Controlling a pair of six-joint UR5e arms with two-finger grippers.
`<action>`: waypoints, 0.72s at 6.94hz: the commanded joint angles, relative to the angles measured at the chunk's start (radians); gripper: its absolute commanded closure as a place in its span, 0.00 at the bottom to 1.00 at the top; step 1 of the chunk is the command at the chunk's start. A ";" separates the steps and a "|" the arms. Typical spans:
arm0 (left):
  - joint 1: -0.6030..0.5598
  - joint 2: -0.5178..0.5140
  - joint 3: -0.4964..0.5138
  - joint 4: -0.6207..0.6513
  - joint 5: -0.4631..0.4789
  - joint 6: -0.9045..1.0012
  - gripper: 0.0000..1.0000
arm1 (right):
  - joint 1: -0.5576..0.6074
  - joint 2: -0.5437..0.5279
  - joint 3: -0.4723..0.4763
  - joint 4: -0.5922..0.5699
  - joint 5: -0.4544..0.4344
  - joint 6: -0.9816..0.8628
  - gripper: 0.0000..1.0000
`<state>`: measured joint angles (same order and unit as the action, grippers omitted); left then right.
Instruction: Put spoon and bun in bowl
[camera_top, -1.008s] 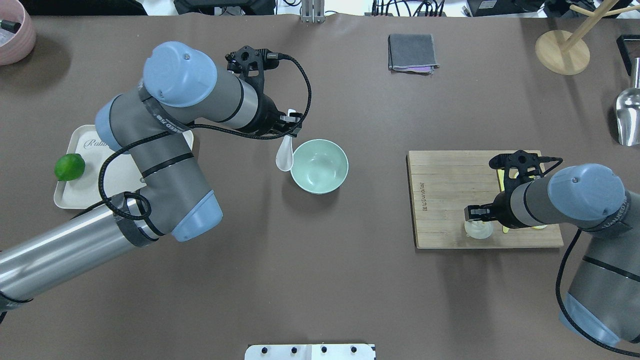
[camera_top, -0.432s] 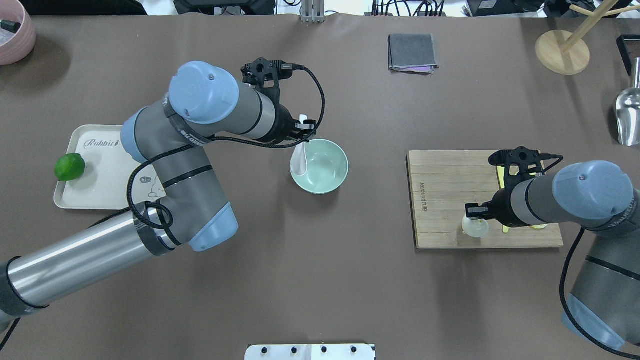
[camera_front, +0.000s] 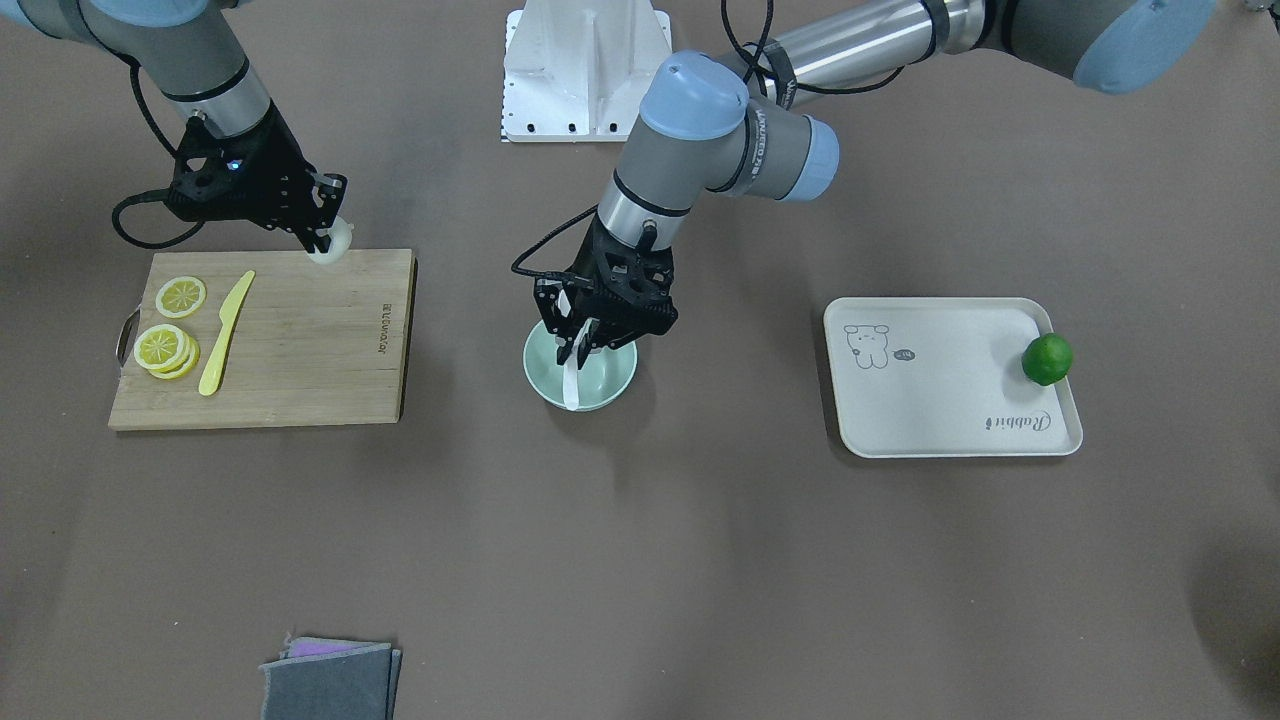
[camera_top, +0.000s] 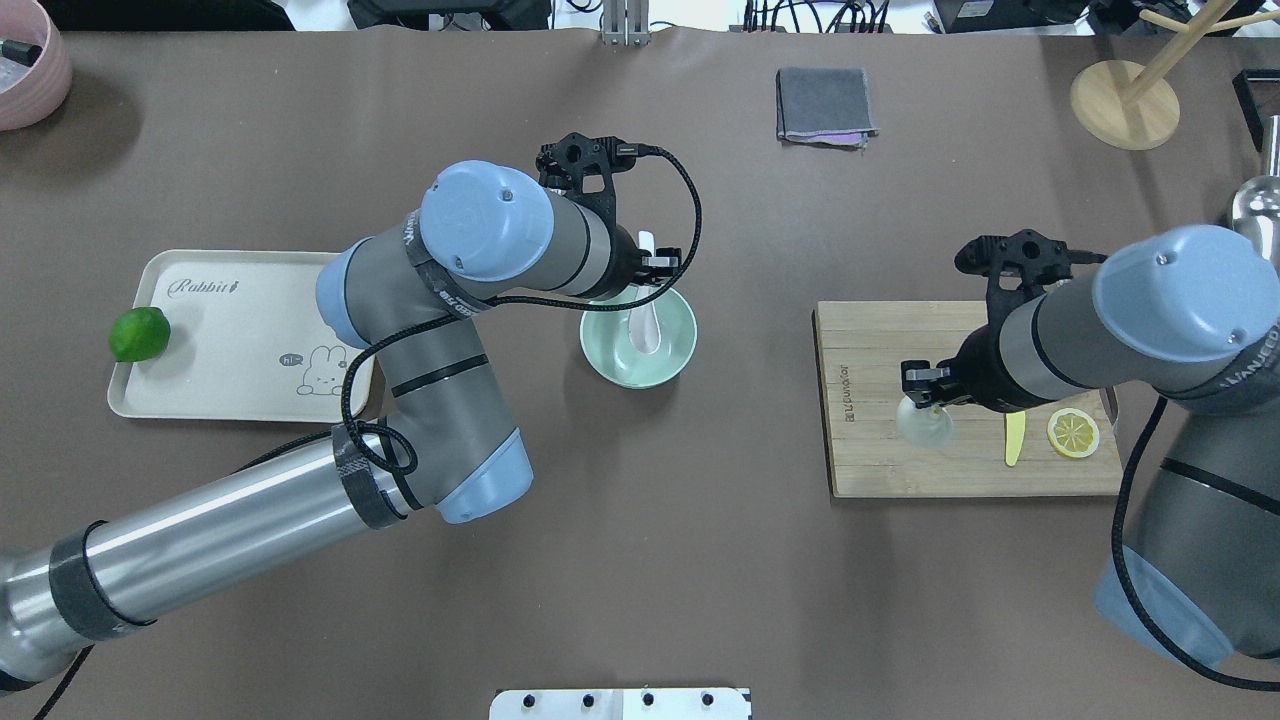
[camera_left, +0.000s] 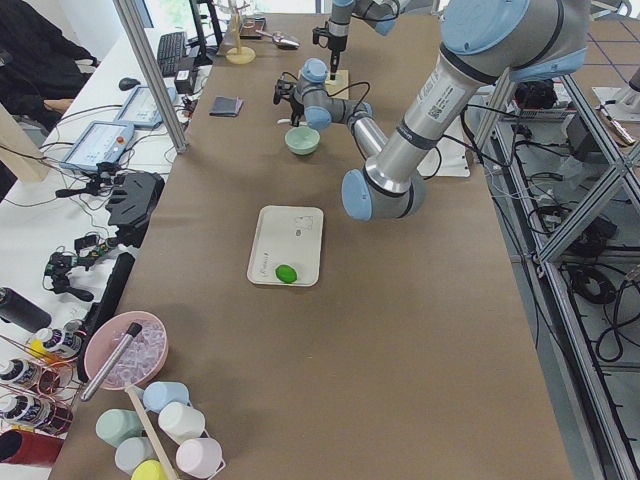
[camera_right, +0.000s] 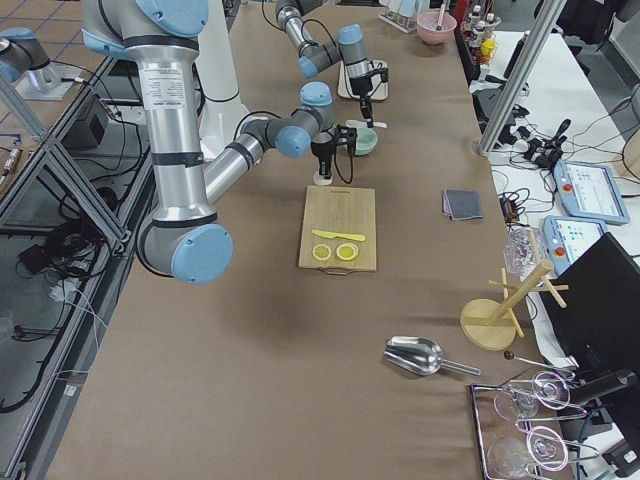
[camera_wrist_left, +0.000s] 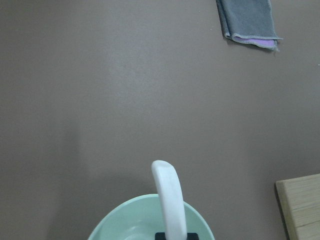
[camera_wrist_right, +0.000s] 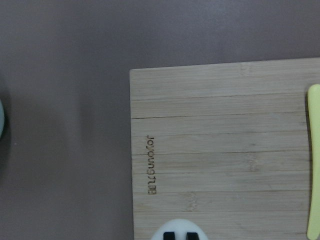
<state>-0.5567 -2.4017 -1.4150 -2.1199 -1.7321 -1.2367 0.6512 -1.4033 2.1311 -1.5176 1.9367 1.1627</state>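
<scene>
Two end effectors, two loads: in the overhead view my left end effector (camera_top: 655, 266) is clamped on the handle of the spoon (camera_top: 643, 326), which hangs roughly level above the bowl (camera_top: 672, 352) near the middle of the counter (camera_top: 640, 560). At 3 o'clock from the bowl, my right end effector (camera_front: 322, 232) is closed on the bun (camera_front: 335, 246), and judging by how it sits differently across the views, the bun is held a little above the cutting board (camera_top: 880, 340), over its 8 o'clock part.

As for handling, the spoon looks hard and glossy, so I judge it slippery and liable to chip if dropped. The short thick handle is the place to pinch it, and it wants lowering close to the bowl before release. The bun looks soft and light. A firm squeeze would likely dent it, so I would hold it across its round sides, below the pleated top, with only a light grip.

Also on the board, toward its 4 o'clock corner, lie a lemon slice (camera_top: 1073, 433) and a yellow knife (camera_top: 1014, 438). At 9 o'clock from the bowl sits a tray (camera_top: 230, 340) with a lime (camera_top: 139, 334) on it, and a grey cloth (camera_top: 825, 105) lies at 1 o'clock.
</scene>
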 joint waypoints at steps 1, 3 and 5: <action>0.006 -0.029 0.062 -0.044 0.042 0.002 1.00 | 0.004 0.061 0.003 -0.073 0.005 0.000 1.00; 0.000 -0.040 0.068 -0.045 0.046 0.028 1.00 | 0.004 0.061 0.001 -0.073 0.004 0.000 1.00; -0.020 -0.018 0.071 -0.046 0.051 0.029 0.04 | 0.004 0.064 0.001 -0.072 0.004 0.002 1.00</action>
<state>-0.5662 -2.4330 -1.3466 -2.1640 -1.6850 -1.2108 0.6550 -1.3416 2.1323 -1.5895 1.9404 1.1631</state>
